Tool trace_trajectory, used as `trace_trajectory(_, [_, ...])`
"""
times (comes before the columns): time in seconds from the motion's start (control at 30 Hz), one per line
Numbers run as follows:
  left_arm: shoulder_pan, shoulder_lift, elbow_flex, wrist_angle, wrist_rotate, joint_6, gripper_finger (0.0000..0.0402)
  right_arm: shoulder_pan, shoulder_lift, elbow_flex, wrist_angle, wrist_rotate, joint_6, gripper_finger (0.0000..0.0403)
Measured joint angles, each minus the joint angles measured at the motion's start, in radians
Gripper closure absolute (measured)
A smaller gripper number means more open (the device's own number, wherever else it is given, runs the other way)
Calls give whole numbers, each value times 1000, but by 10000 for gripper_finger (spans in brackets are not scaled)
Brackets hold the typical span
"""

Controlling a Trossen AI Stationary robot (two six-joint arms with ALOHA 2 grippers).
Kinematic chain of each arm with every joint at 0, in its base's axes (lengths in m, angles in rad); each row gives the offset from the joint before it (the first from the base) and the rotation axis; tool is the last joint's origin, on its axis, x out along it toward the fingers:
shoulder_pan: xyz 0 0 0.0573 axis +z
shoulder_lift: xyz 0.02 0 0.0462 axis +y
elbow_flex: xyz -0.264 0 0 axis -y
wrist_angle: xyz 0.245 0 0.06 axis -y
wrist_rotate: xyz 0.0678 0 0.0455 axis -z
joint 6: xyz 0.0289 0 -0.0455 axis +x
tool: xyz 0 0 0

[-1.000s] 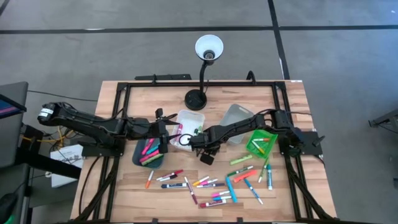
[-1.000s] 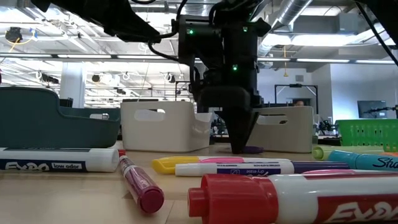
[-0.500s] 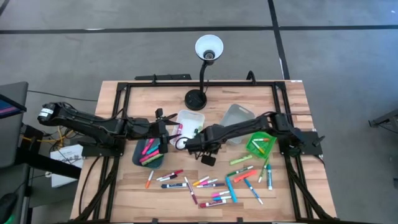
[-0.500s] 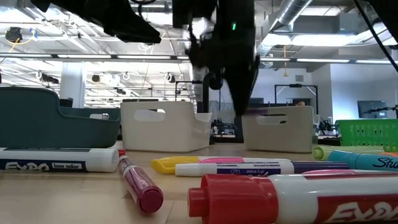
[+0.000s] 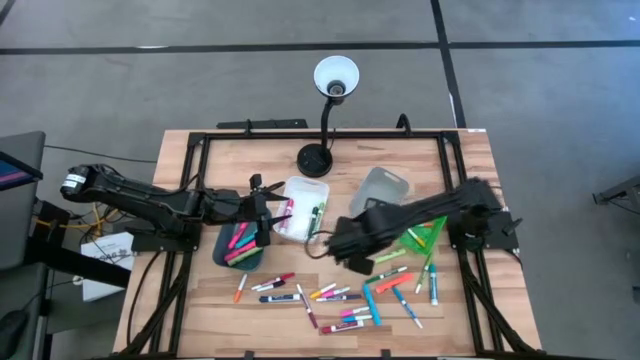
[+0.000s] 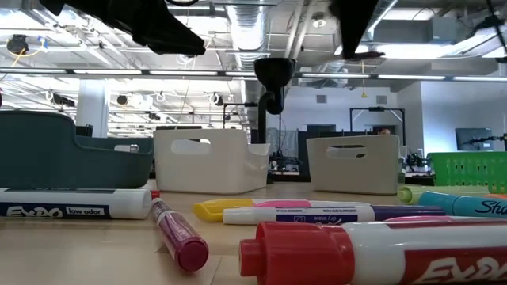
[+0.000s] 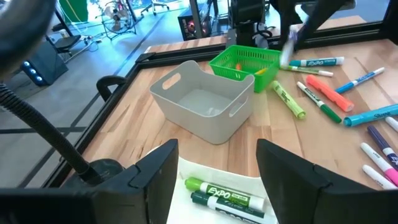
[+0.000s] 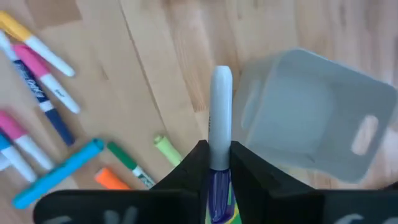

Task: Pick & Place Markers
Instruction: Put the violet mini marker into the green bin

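Several markers lie scattered on the wooden table's near half; more lie in the teal bin, the white bin and the green bin. My right gripper hangs high over the table's middle, between the white and green bins, shut on a marker with a white barrel and a purple end. My left gripper stands open over the white bin's left side, touching nothing. My right gripper pinches the marker between its two fingers at the purple end. The fingers come from above, pointing steeply down. The white barrel sticks out past the fingertips. The marker is lifted clear of the table, above the bare wood beside the grey bin.
The grey bin stands at the back right of centre, without markers in it. A desk lamp rises from its base at the far edge. A black frame borders the table. Large markers lie close to the low camera.
My right gripper has risen steeply from the table beside the white bin, taking the purple-ended marker up with it. It has also drifted toward the table's right side. In the low view it has almost left the picture at the top.
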Motion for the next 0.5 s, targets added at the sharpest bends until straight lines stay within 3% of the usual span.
trace_trajectory(0.23, [0,0,0,7,0,0,188,33,-279,-326,46,65,169,367])
trace_trajectory(0.5, [0,0,0,13,0,0,188,-53,-574,-796,372,17,179,363])
